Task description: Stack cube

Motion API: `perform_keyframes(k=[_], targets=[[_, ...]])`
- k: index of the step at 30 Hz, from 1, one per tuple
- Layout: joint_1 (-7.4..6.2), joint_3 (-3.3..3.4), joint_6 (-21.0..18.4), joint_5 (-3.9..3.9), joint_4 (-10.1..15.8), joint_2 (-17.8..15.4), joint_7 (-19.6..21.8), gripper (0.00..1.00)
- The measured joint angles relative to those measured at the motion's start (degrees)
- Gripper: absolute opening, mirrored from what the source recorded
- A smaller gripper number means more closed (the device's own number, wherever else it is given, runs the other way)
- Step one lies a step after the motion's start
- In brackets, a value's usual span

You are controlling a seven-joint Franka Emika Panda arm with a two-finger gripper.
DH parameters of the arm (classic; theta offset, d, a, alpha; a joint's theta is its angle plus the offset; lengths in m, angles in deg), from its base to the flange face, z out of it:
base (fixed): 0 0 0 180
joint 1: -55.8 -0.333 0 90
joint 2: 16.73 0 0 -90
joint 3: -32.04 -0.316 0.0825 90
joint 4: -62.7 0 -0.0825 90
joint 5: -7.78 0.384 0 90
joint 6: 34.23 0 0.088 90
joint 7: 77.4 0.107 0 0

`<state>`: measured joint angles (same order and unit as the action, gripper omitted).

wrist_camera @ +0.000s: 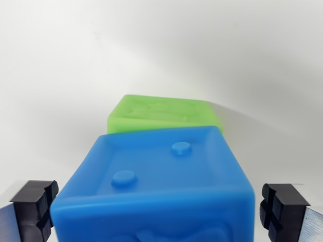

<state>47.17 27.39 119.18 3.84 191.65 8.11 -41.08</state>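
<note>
A blue cube [161, 186] with two round studs on one side fills the lower middle of the wrist view. My gripper [157, 209] straddles it. One black fingertip [34, 209] stands at the cube's left side and the other at its right side. A thin strip of white shows between the right fingertip and the cube, so the jaws stand open around it. A green cube [164, 113] lies beneath the blue one, which is stacked on it. Its top is a cube's height lower.
The green cube rests on a plain white surface [75, 60] that runs to the top of the view. The green cube casts a soft shadow to the wrist view's right.
</note>
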Motion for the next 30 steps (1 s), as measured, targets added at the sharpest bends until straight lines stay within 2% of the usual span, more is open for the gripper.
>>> perform_keyframes(k=[13,30], targets=[[0.11,-0.21,-2.93,0.34,0.36,-3.54,-0.28,1.00],[0.15,-0.46,-10.03,1.83,0.59,-11.00,-1.15,1.00]])
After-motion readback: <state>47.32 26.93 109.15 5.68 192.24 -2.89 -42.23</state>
